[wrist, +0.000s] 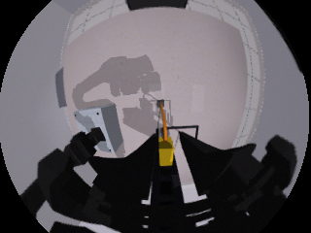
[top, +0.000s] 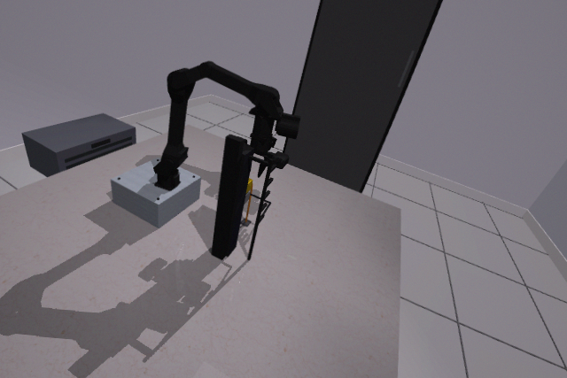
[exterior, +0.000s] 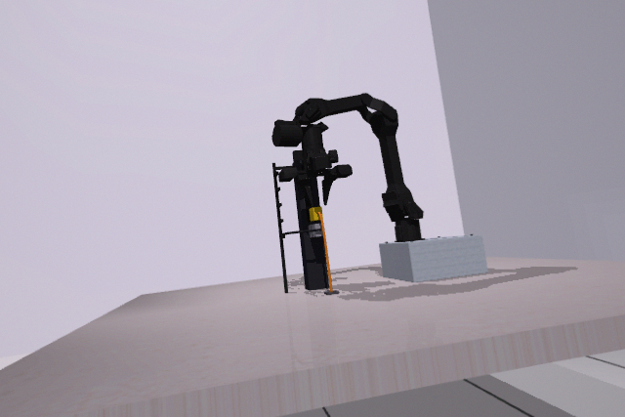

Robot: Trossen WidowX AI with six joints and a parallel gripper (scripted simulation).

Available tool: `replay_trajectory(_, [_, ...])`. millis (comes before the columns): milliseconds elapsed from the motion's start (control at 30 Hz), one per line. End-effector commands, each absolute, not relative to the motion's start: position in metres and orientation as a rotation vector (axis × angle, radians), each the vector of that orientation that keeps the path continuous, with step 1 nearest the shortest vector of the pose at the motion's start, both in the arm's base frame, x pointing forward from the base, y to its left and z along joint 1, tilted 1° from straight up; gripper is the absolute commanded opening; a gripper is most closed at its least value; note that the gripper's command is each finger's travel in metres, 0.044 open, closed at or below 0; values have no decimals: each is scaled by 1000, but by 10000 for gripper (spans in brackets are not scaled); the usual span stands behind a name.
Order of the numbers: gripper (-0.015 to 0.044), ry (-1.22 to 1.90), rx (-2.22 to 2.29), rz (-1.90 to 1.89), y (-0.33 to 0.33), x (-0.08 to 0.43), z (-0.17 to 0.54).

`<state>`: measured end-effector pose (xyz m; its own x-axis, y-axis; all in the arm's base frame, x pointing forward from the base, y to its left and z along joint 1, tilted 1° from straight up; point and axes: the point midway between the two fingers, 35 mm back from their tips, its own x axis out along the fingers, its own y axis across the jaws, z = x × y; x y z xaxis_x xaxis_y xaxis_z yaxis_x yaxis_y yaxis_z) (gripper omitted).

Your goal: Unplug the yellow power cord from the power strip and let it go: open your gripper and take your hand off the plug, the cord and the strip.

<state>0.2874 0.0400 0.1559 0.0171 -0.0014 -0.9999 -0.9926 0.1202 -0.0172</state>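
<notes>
The black power strip [top: 224, 209] [exterior: 315, 269] stands upright on the table. The yellow plug [top: 249, 185] [exterior: 315, 214] [wrist: 166, 154] sits against its socket side, seemingly plugged in. Its orange-yellow cord [top: 248, 209] [exterior: 325, 256] [wrist: 163, 117] runs down to a small dark plate [top: 245, 222] [exterior: 331, 292] [wrist: 160, 103] on the table. My gripper [top: 264, 173] [exterior: 317, 201] [wrist: 168, 135] points down, partly open and empty, with its fingertips just above the plug in the top and exterior views. In the wrist view the plug shows in the gap between the fingers. The strip's upper part is largely hidden by the gripper.
A thin black frame [top: 255, 232] [exterior: 282, 261] with short prongs stands beside the strip, and its crossbar [wrist: 187, 127] reaches near the plug. A grey-white plug [exterior: 314, 229] is below the yellow one. The arm's pale base block [top: 135, 206] [exterior: 446, 260] [wrist: 113, 127] stands nearby.
</notes>
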Motion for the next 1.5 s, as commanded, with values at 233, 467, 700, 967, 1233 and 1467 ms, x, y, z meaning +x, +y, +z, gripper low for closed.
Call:
replay_trajectory(233, [160, 1254, -1120, 1110, 25, 285, 156])
replay_trajectory(467, [160, 1255, -1121, 1110, 14, 283, 156])
replay_trajectory(700, [160, 1256, -1121, 1109, 4, 281, 155])
replay_trajectory(967, [160, 1256, -1121, 1109, 3, 281, 149])
replay_trajectory(1233, [81, 1262, -1120, 1106, 2, 280, 145])
replay_trajectory(1467, [35, 1262, -1120, 1106, 2, 280, 145])
